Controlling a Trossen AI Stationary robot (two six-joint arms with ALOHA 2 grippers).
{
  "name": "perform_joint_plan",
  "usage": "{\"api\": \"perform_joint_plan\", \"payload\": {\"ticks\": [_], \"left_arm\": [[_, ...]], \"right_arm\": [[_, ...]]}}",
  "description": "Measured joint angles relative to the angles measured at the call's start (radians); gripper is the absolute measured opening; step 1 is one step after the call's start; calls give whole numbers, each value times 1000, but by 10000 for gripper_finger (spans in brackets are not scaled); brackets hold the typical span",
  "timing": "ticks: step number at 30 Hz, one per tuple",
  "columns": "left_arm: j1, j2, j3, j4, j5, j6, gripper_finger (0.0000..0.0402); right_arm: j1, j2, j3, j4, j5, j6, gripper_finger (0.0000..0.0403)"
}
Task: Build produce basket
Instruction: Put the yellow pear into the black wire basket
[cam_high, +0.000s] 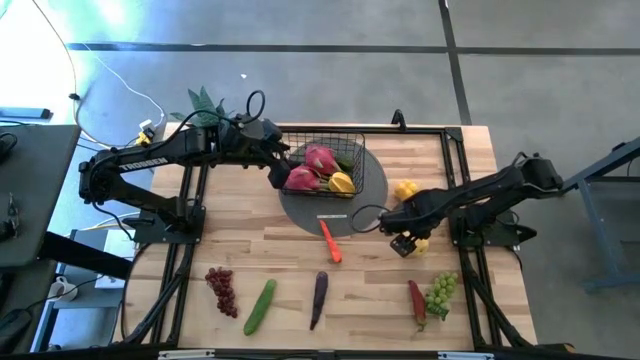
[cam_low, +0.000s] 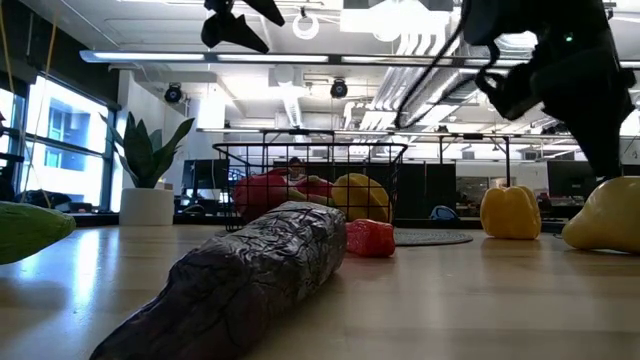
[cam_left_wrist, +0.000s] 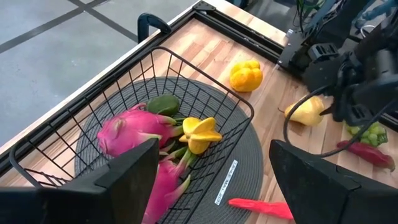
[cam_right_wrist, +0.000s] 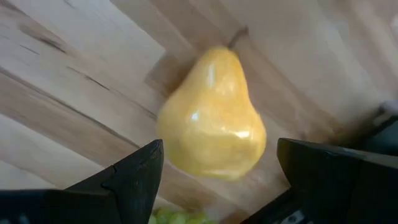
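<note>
Right wrist view puts the yellow pear (cam_right_wrist: 211, 115) directly ahead of our right gripper (cam_right_wrist: 217, 180), between its spread, empty fingers, stem pointing away. The basket (cam_high: 322, 165) sits on the grey mat (cam_high: 372, 185) holding dragon fruits (cam_left_wrist: 134, 127); our left gripper (cam_left_wrist: 208, 180) hovers over its rim, also wide and empty. We cannot see the pear's underside or how much height separates it from the fingers.
</note>
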Motion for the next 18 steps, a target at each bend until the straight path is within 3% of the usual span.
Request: {"api": "perform_joint_plan", "payload": {"ticks": [4,18], "left_arm": [[0,0,0,1,-1,-4,294],[0,0,0,1,-16,-20,294]], "right_arm": [[8,0,-47,27,-53,28,296],[10,-5,-129,101,-68,41,296]]}}
